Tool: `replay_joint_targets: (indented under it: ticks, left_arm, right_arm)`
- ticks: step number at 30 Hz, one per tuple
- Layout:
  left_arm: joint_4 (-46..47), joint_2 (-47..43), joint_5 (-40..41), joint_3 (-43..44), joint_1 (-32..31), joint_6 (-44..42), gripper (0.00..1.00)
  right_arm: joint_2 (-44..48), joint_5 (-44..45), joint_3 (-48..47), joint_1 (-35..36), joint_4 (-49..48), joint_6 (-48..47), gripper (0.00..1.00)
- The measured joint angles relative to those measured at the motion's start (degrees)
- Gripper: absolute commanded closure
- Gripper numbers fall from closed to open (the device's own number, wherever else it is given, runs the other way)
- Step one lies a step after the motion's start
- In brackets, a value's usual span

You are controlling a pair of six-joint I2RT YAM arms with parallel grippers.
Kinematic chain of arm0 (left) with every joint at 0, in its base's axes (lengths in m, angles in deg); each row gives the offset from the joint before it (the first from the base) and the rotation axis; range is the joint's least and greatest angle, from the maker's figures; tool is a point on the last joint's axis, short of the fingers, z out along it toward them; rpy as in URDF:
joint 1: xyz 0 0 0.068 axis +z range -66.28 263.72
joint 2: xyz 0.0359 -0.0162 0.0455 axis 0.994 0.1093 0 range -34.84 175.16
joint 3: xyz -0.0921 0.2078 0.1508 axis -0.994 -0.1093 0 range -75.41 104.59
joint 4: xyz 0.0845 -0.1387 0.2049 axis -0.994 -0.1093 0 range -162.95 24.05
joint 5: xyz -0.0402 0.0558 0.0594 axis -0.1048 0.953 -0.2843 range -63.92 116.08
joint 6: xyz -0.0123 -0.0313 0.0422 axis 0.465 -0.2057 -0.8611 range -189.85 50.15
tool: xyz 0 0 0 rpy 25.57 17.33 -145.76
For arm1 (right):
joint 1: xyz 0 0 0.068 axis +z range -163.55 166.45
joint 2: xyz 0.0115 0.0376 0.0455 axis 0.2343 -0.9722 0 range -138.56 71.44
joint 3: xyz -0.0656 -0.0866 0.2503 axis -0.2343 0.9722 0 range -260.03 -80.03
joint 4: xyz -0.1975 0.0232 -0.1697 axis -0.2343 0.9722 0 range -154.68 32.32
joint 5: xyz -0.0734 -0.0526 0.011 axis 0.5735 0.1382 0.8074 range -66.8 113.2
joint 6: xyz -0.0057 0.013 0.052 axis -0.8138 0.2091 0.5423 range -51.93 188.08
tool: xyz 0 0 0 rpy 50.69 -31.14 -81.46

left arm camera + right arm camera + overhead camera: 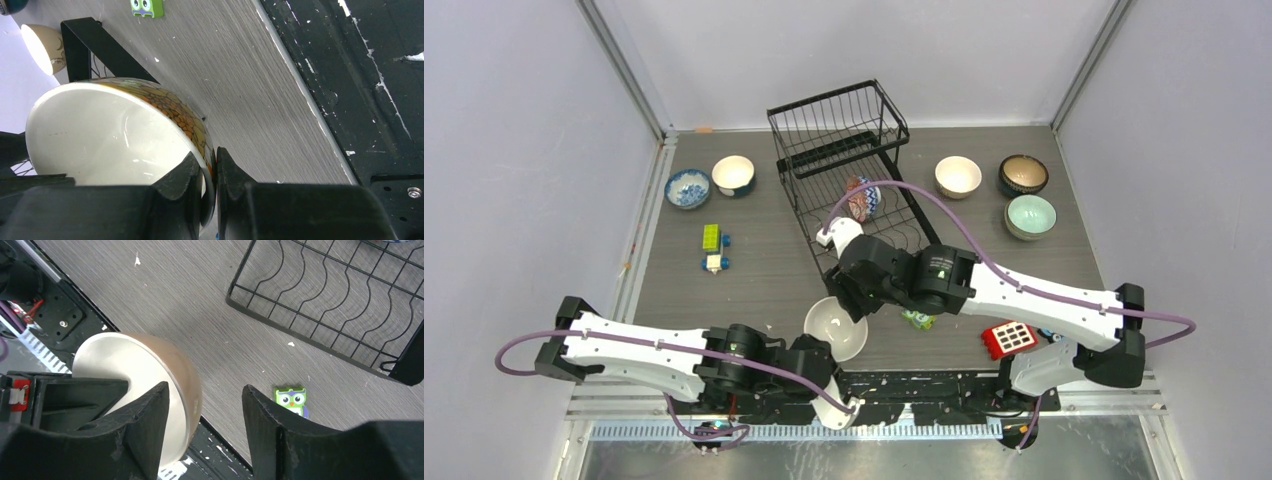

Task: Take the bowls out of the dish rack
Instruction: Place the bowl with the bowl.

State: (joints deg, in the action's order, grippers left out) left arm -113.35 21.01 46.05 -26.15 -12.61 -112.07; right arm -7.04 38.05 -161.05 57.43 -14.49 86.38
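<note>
We look down on a grey wood-grain counter [764,280] closed in by pale lilac walls [524,150] with metal corner posts. From the left it carries a blue-patterned white ceramic bowl [688,188], a cream-lined dark teal bowl [734,175] and a small green-and-yellow toy vehicle with blue wheels. Next comes the black wire two-tier dish rack [824,135], with a reddish patterned bowl [861,199] on edge in its lower tray. Right of the rack are a cream bowl [958,177], a dark brown bowl [1023,174] and a mint green bowl [1031,216].

A small green block [290,397] bears a printed owl face, and a red block [1009,338] shows white squares.

At the counter's near edge, just in front of the rack, we find a glossy white-lined bowl with an amber-and-brown mosaic outside [115,145]. The left jaws are clenched on its rim, one finger inside and one outside. The right jaws stand parted above it, grasping nothing.
</note>
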Motion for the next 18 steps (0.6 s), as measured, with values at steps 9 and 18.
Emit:
replay_joint_targets:
  ticks: [9,18]
  left_arm:
    - [-0.02,0.00,0.00,0.00,-0.44,1.22,1.00]
    - [-0.02,-0.09,0.00,0.00,-0.48,1.81,1.00]
  right_arm:
    - [-3.43,3.39,0.37,3.19,-0.72,-0.20,0.52]
    - [-3.45,5.29,1.46,4.28,-1.31,-0.17,0.57]
